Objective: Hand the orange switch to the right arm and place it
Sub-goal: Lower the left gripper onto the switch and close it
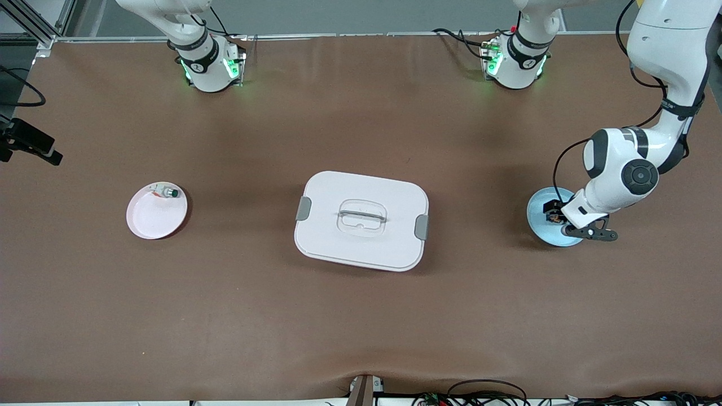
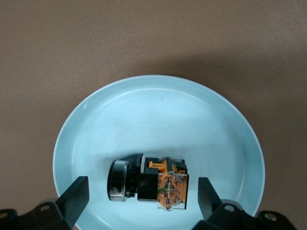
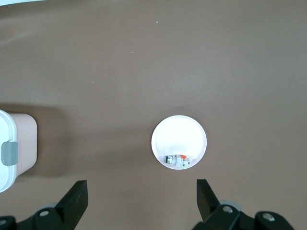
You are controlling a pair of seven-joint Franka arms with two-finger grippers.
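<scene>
orange switch (image 2: 148,184) | lies in pale blue plate (image 2: 96,120) at left arm's end | left gripper (image 2: 142,199) over it, jaws wide, nothing held | black body is best straddled squarely, then pinched | right gripper (image 3: 141,201) waits high over pink plate (image 3: 178,134), jaws apart

Orange switch (image 2: 153,184): tiny black oblong block w/ orange-tan part at one end under a clear cover, round black-and-silver knob at the other. Lies on its side in a pale blue plate (image 2: 158,110), toward the left arm's end of the table, resting nr the plate's middle. In front view it shows as a small dark bit (image 1: 551,211) on the plate, partly hidden by the arm above.
</scene>
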